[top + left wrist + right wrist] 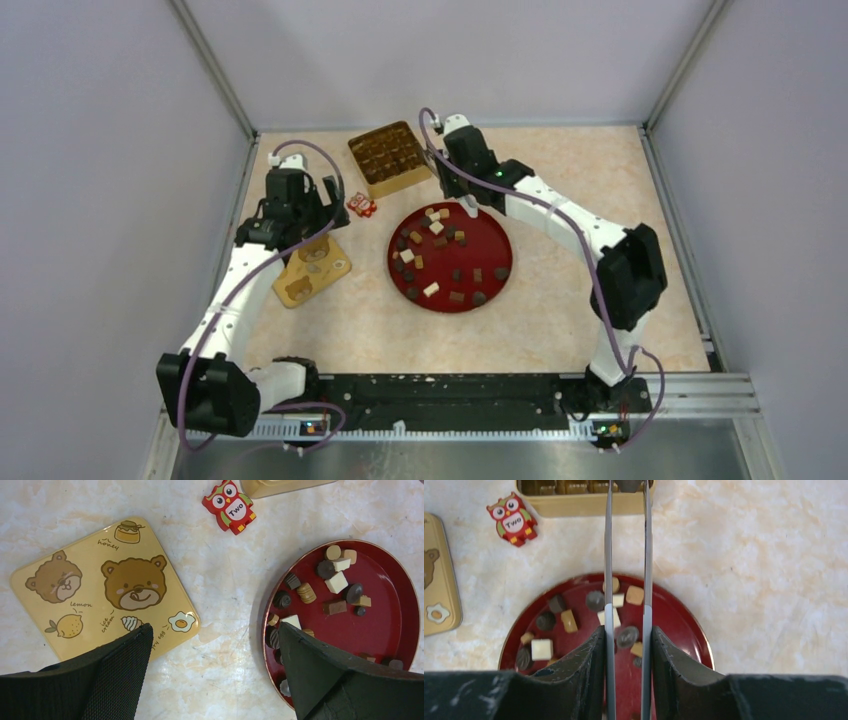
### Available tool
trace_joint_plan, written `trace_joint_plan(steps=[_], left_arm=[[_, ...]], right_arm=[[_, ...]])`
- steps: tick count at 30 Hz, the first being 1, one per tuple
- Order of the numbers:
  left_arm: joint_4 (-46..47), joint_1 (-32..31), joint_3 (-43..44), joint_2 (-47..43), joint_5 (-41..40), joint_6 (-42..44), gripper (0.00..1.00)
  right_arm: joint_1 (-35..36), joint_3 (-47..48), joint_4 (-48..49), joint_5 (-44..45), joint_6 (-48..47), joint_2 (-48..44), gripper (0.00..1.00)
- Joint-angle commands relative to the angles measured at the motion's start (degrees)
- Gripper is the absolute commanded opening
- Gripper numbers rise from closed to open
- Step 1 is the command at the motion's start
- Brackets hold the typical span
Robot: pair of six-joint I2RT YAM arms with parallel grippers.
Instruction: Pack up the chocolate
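Several chocolate pieces (436,228), dark lumps and tan or white cubes, lie scattered on a red plate (500,240). My right gripper (628,630) is shut on a pair of grey tongs (608,555) and hangs over the plate's far part. The tong tips reach the gold box (574,505) and pinch a dark chocolate piece (629,485) over its near edge. The box (390,157) holds rows of empty brown compartments. My left gripper (215,627) is open with nothing in it, above bare table between the bear-printed lid (100,585) and the plate (395,595).
A small red-and-white owl item (361,205) lies between the box and the lid (312,268). Grey walls close in the table at the back and on both sides.
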Motion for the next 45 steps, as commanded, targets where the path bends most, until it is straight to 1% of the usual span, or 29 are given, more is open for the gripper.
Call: trace_joint_plan(steps=[1, 6, 10, 20, 31, 34, 38, 45], left_arm=[[0.18, -0.03, 0.28, -2.05, -0.84, 0.51, 0.99], [-0.21, -0.03, -0.01, -2.43, -1.13, 0.62, 0.99], [-0.41, -0.03, -0.24, -2.83, -1.48, 0.53, 0.99], [-0.66, -0.03, -0.2, -3.06, -1.7, 0.53, 0.99], [-0.93, -0.03, -0.23, -3.19, -2.1, 0.45, 0.99], [-0.93, -0.03, -0.12, -3.23, -2.2, 0.45, 0.99], [-0.92, -0.03, -0.15, -3.24, -2.29, 0.45, 0.99], [-0.94, -0.03, -0.25, -3.12, -2.29, 0.45, 0.99]], right_arm=[[-0.61, 9.35, 5.33, -0.1, -2.52, 5.73, 0.17], [-1.15, 16.86, 4.02, -0.02, -3.21, 12.99, 0.18], [-2.04, 20.19, 3.27, -0.92, -2.38, 16.89, 0.18], [-3.38, 22.93, 3.71, -2.28, -0.83, 22.57, 0.18], [-3.42, 25.26, 2.91, -3.58, -0.34, 25.1, 0.2], [-3.42, 25.88, 2.61, -4.0, -0.24, 25.47, 0.23], [-3.47, 26.1, 2.31, -4.17, -0.08, 25.56, 0.31], [-3.42, 26.45, 2.11, -4.17, 0.01, 25.29, 0.37]])
